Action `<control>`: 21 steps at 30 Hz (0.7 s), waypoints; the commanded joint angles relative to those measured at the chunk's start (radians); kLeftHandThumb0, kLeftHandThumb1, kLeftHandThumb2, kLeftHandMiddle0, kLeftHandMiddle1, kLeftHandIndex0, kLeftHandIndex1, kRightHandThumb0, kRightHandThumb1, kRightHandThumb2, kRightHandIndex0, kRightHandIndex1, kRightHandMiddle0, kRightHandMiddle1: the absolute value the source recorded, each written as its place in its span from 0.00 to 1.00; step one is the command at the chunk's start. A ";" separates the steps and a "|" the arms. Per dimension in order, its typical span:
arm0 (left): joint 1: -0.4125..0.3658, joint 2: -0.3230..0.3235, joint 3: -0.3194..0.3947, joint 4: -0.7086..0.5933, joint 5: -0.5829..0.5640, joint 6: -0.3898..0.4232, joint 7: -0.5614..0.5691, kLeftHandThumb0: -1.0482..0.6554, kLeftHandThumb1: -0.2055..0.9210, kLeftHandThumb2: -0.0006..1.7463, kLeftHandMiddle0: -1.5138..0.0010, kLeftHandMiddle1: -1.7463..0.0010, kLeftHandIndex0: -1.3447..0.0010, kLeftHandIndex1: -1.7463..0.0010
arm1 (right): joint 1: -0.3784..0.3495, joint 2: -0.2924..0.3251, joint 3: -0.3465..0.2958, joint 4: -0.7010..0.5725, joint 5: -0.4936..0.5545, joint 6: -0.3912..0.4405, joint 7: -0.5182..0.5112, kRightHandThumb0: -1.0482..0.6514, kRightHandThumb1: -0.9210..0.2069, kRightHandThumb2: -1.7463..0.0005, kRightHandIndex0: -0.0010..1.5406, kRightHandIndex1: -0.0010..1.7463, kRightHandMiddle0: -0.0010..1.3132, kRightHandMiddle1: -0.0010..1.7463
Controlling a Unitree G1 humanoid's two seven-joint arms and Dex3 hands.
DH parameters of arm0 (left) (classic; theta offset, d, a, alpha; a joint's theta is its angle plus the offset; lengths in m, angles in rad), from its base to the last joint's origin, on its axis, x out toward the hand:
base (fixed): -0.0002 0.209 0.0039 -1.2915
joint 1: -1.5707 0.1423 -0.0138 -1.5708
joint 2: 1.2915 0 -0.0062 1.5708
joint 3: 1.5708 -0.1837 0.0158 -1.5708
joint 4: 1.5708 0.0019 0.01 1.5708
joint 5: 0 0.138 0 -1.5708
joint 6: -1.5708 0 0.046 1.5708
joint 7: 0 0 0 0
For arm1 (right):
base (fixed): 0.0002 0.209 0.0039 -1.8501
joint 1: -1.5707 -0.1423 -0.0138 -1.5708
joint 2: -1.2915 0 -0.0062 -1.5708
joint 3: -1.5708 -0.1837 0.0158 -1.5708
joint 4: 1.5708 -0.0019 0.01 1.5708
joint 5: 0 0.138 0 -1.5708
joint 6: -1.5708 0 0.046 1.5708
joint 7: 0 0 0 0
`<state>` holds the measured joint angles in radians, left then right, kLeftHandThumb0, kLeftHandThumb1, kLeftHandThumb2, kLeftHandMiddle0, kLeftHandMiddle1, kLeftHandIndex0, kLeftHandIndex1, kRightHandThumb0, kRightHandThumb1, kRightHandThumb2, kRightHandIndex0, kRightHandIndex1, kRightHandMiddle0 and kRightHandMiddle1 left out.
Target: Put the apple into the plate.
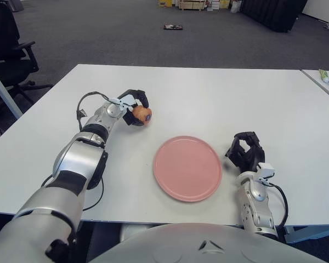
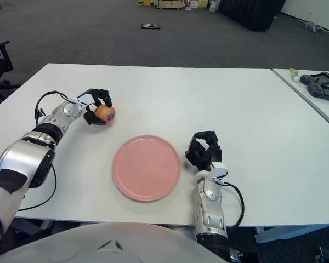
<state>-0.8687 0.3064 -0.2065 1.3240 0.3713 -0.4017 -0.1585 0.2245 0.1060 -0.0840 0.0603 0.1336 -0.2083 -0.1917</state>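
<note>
**Operator:** Where is the apple, and what has hold of it?

**Describer:** Your robot's left hand (image 1: pixel 132 107), black-fingered on a silver forearm, reaches out over the white rectangular table (image 1: pixel 208 93). Its fingers are wrapped round the small orange-red apple (image 1: pixel 140 114), which shows a dark spot on the side facing the plate. Whether the apple touches the tabletop, you cannot tell from these views.

**Operator:** And the plate?

**Describer:** The round, flat pink plate (image 1: pixel 187 167) lies nearer the robot's body than the apple, and to the apple's right. The two are apart, with bare table between them. Nothing lies on the plate.

**Operator:** What is the other hand doing?

**Describer:** Your right hand (image 1: pixel 244 152) shows just beside the plate's right edge, near the table's front edge. Its black fingers point forward, loosely curled, and hold nothing.

**Operator:** Anything else nearby?

**Describer:** A black office chair (image 1: pixel 8 44) stands on the grey carpet beyond the table's left side.
</note>
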 commanded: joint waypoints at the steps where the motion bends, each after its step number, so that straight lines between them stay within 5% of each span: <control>1: -0.009 0.015 0.038 -0.040 -0.044 -0.033 -0.022 0.60 0.39 0.85 0.11 0.00 0.15 0.00 | 0.008 0.029 -0.003 0.027 -0.004 0.026 -0.009 0.37 0.34 0.40 0.63 1.00 0.34 1.00; 9: -0.004 0.018 0.070 -0.096 -0.088 -0.066 -0.046 0.59 0.40 0.84 0.11 0.00 0.15 0.00 | 0.005 0.035 -0.007 0.023 0.004 0.039 -0.011 0.37 0.34 0.40 0.63 1.00 0.33 1.00; 21: 0.103 0.040 0.096 -0.375 -0.160 -0.174 -0.115 0.59 0.40 0.84 0.11 0.00 0.15 0.00 | -0.002 0.037 -0.007 0.012 0.005 0.069 -0.026 0.38 0.31 0.42 0.63 1.00 0.32 1.00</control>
<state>-0.7932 0.3323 -0.1171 1.0048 0.2252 -0.5458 -0.2632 0.2195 0.1062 -0.0827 0.0546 0.1313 -0.1772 -0.2044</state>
